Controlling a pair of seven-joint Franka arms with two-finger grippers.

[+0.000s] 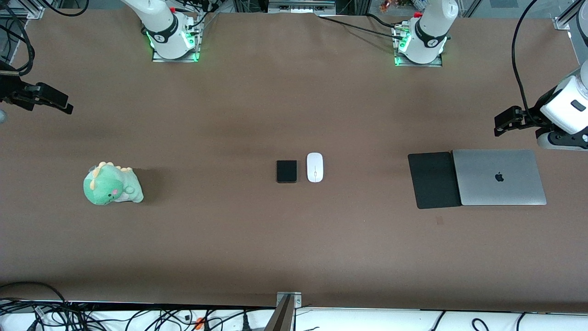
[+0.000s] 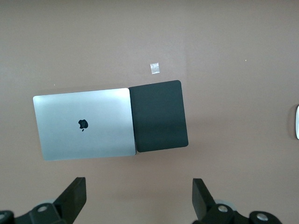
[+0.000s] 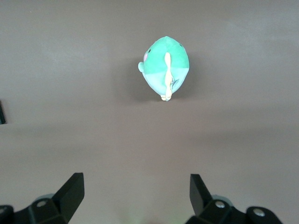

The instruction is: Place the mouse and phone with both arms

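- My left gripper [image 2: 138,198] hangs in the air with its fingers [image 2: 74,196] spread wide and nothing between them; it is over bare table at the left arm's end, beside the laptop's edge farther from the front camera.
- Below it I see the closed silver laptop [image 2: 84,123] with a black mat [image 2: 159,116] touching its side, the mat lying toward the table's middle.
- A small pale scrap [image 2: 154,68] lies on the table near the mat, nearer the front camera.
- My right gripper [image 3: 135,196] is also up in the air, fingers [image 3: 72,193] wide apart and empty, over bare table at the right arm's end.
- Under its camera I see a green plush dinosaur [image 3: 166,67], which sits well apart from everything else.
- The phone [image 1: 286,171] lies flat at the middle of the table [image 1: 294,257], its slightly longer side running toward the front camera.
- The mouse [image 1: 315,167] lies just beside the phone, toward the left arm's end, not touching it; its long axis runs the same way as the phone's.
- I cannot tell which end of the mouse is its front.
- Both arms wait, well apart from the phone and mouse.
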